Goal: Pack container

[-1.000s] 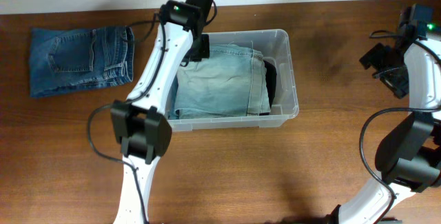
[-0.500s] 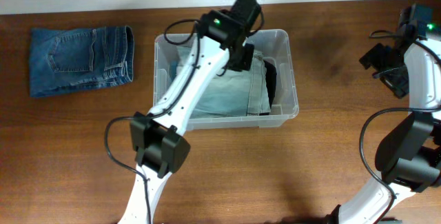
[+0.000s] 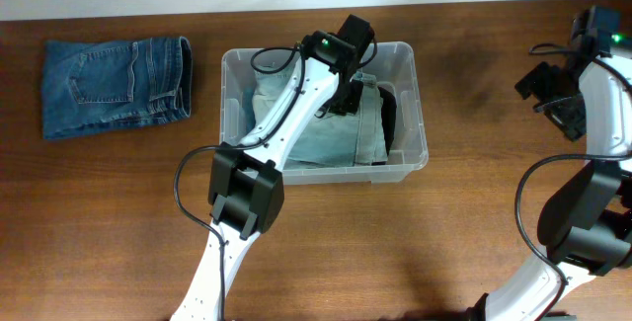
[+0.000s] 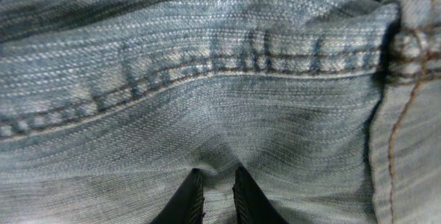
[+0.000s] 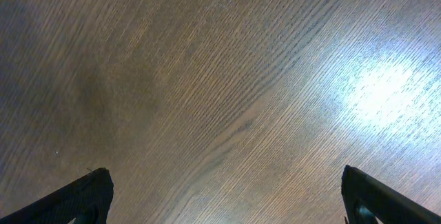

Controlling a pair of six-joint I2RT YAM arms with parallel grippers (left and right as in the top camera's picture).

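**Obs. A:** Where did the container (image 3: 421, 104) sit, and what was the left pincer (image 4: 219, 182) doing?

**Obs. B:** The container stood mid-counter (image 3: 118, 222), its long axis running left to right. The left arm reached in over the front rim. On the wrist view the pincer was clenched nearly shut, with its tips pressed against the pale jeans (image 3: 370, 133). Those jeans lay folded flat in the container. Something dark (image 3: 390, 114) was wedged at their right edge, but I could not tell what it was.

**Obs. A:** And the right pincer (image 5: 224, 182)?

**Obs. B:** Released, with the jaws spread wide over bare wood. It was far off to the right, well apart from the container.

**Obs. A:** Which relation matters for the next move?

**Obs. B:** The dark blue jeans (image 3: 114, 86). They lay folded on the counter to the left of the container, clear of its left wall and not touching it. Their long axis was parallel to the container's. From the left pincer they lay leftward, past the container's left wall. My judgement is that the left arm is plainly the nearer one, since the right would have to cross the whole container. The left pincer would need to lift off the pale denim and clear of the rim before travelling left.
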